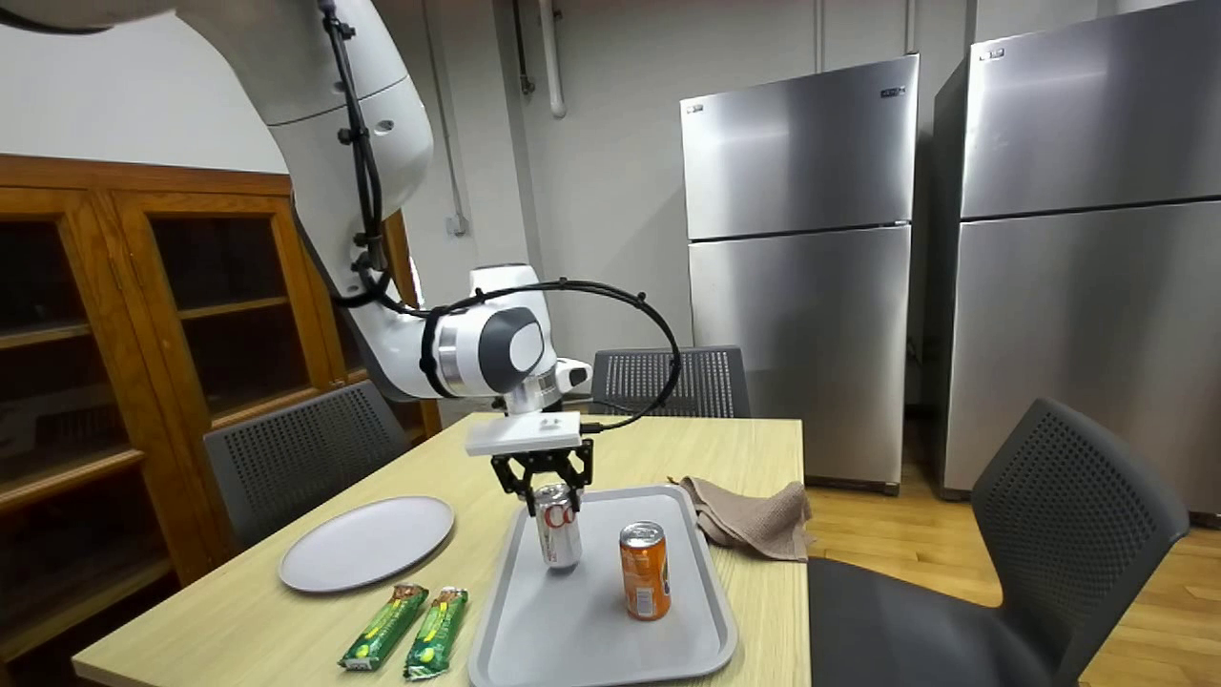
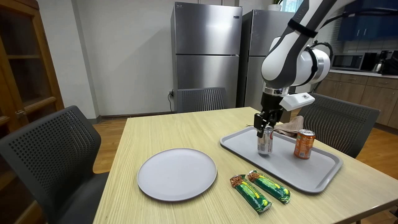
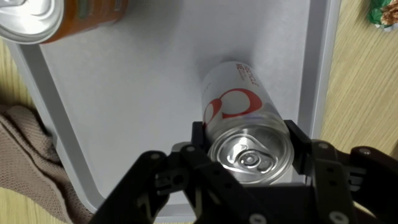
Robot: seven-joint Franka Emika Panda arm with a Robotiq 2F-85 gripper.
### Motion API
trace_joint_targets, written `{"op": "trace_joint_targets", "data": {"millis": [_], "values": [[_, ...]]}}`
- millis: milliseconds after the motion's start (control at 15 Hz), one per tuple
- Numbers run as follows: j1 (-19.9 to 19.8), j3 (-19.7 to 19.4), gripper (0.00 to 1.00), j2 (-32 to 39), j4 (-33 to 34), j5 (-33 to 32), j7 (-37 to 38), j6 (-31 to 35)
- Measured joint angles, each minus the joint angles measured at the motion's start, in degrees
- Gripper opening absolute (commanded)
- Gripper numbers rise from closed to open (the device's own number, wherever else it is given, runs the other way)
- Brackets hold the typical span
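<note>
My fingers (image 3: 198,133) are clamped on the silver Coke can (image 3: 231,99), one on each side, up near its top. The can is about upright inside the gray tray (image 1: 582,639), close to one long edge. Its bottom looks to be on the tray, but I can't tell if there is a tiny gap. The can is smooth, so if I hold too softly, I think it could slip down. If I squeeze too hard, the thin metal could bend. And because I hold it so high, a bump at the bottom could make it tip.

A little way off on the same tray stands the orange soda can (image 1: 645,571), with nothing holding it. If my fingers or my can swing that way, they could knock it over.

A brown cloth (image 1: 754,520) lies right by the tray's other long edge. Out past the edge near my can, a green snack bar (image 2: 250,193) and another green snack bar (image 2: 269,186) lie side by side on the worktop (image 2: 174,130), with a flat gray plate (image 2: 177,174) near them. A careless low sweep that way could push them about.
</note>
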Motion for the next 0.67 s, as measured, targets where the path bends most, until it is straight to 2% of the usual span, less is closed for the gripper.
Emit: {"op": "trace_joint_targets", "data": {"millis": [67,200,667], "values": [[0.01,-0.01,0.89,0.2,0.07,-0.04,0.0,0.0],[0.02,-0.01,0.99,0.4,0.21,-0.06,0.0,0.06],[0.02,-0.01,1.0,-0.48,1.59,-0.06,0.0,0.15]]}}
